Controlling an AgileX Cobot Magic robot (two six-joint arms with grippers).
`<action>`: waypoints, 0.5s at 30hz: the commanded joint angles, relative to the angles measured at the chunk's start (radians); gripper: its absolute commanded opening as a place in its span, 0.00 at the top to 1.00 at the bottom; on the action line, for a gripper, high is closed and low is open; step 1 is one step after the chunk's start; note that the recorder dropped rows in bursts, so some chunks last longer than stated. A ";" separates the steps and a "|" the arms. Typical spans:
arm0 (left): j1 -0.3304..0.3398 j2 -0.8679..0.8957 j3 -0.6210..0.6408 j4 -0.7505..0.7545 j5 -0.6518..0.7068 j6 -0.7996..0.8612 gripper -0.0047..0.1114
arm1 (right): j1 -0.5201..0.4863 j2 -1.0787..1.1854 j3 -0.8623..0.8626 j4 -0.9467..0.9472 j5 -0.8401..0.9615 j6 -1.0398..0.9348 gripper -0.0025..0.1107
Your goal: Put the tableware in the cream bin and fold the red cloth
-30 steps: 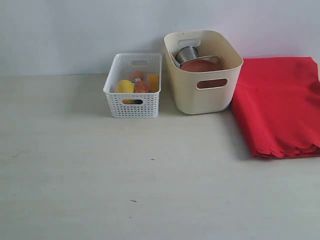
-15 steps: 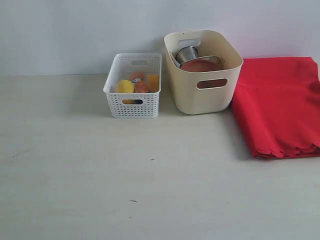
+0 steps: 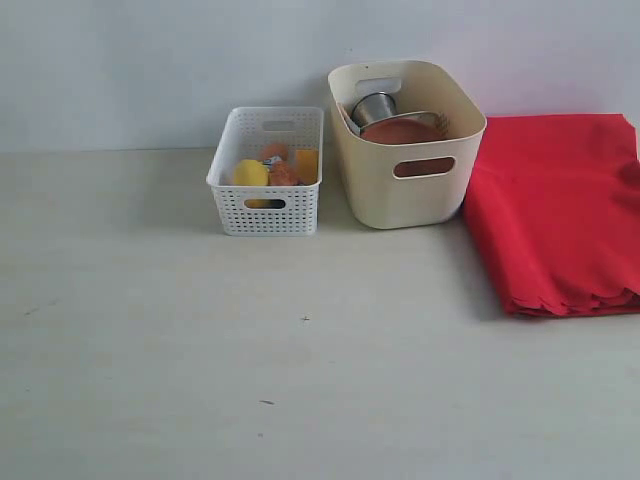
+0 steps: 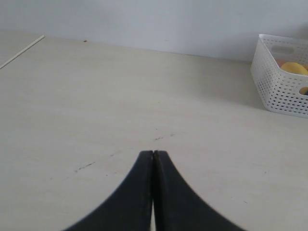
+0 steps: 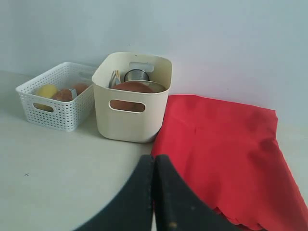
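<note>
Left pincer and right pincer: tips pressed together, holding nothing. Steel cup and round brown plate sit inside cream bin. Red cloth lies folded on surface, just beside bin.

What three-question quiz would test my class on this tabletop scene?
1. True or false: the steel cup sits inside the cream bin.
2. The red cloth lies: A) in front of the bin, B) beside the bin, on the right arm's side, C) inside the bin.
3. How do the jaws of the left end effector and the right end effector stand?
Key: 1 true; 2 B; 3 both shut, holding nothing.
</note>
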 commanded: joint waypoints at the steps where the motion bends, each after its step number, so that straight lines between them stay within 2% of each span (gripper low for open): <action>1: 0.002 -0.005 0.004 -0.001 -0.008 0.004 0.95 | 0.002 -0.006 0.002 0.005 -0.010 -0.001 0.98; 15: 0.002 -0.005 0.004 -0.001 -0.008 0.007 0.95 | 0.002 -0.006 0.002 -0.042 -0.010 -0.070 0.98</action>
